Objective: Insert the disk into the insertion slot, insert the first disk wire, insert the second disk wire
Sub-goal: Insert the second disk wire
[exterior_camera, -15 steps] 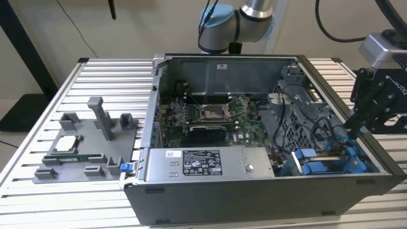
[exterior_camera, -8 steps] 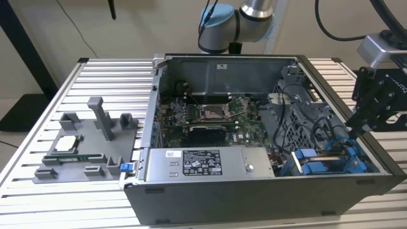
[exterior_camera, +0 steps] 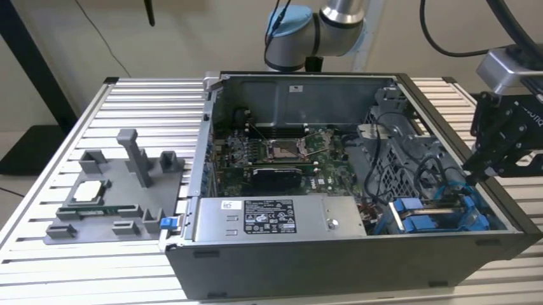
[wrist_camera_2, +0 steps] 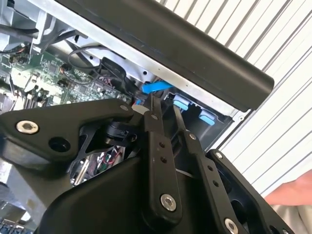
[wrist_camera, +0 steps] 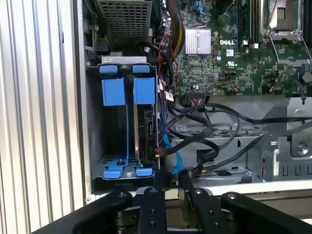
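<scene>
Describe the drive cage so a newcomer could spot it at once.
Find the open computer case on the slatted table. The drive cage sits in its near corner at the exterior view's right, beside the silver power supply. It alone holds broad blue plastic carriers.

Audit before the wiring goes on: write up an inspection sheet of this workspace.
Surface: ribbed aluminium table carrying an open black computer case.
Job's things: silver disk in a blue plastic carrier appears seated in the grey sheet-metal insertion slot; its wire connections cannot be judged.
Clutter: grey plastic fixture tray holding a silver chip and green memory stick, on the exterior view's left.
Grippers: black gripper hovers at the slot's edge, close to the disk.
Cables: black cables and a blue cable loop beside the slot.
Surroundings: grey-and-blue robot arm joint behind the case.
</scene>
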